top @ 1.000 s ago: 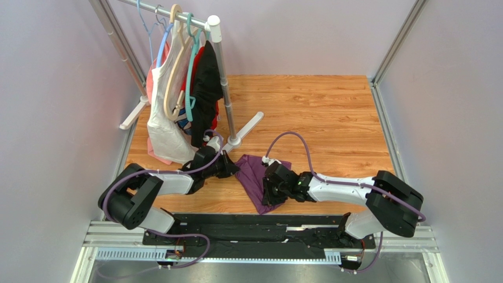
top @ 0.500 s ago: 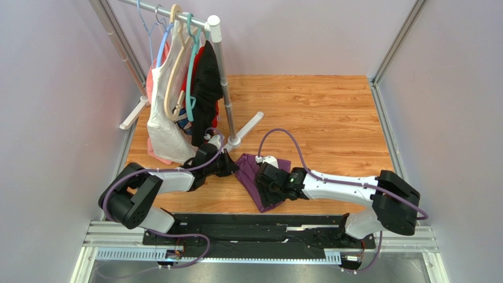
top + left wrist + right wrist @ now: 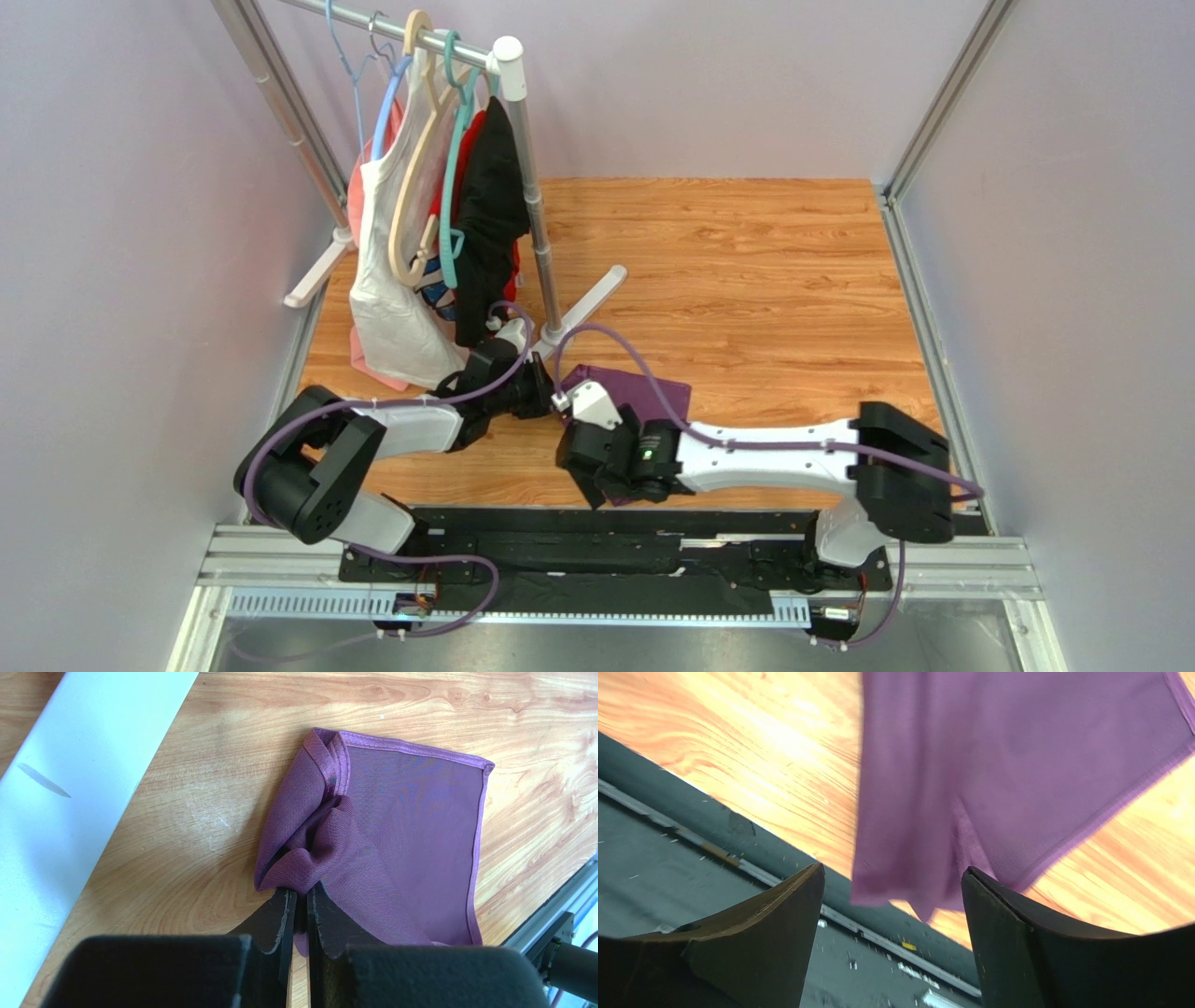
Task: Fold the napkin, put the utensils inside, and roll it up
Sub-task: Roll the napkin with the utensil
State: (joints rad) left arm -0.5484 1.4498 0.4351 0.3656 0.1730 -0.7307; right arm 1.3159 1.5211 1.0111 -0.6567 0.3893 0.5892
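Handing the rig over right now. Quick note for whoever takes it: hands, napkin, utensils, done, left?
Left hand: shut, pinching a bunched edge of the thin purple cloth napkin.
Right hand: open above the napkin, holding nothing.
Napkin: on the wooden table, looks folded over, wrinkled at the pinch.
Wooden fork and spoon: not in view.
Done: apparently one fold.
Left: flatten the cloth, lay the utensils inside, roll it up.

Wood-grain table (image 3: 786, 266), light orange. Carries a clothes rack (image 3: 529, 182) on white feet (image 3: 589, 298). Also carries the napkin (image 3: 659, 395), purple, folded and wrinkled, lying just right of the rack, nearer the front edge.
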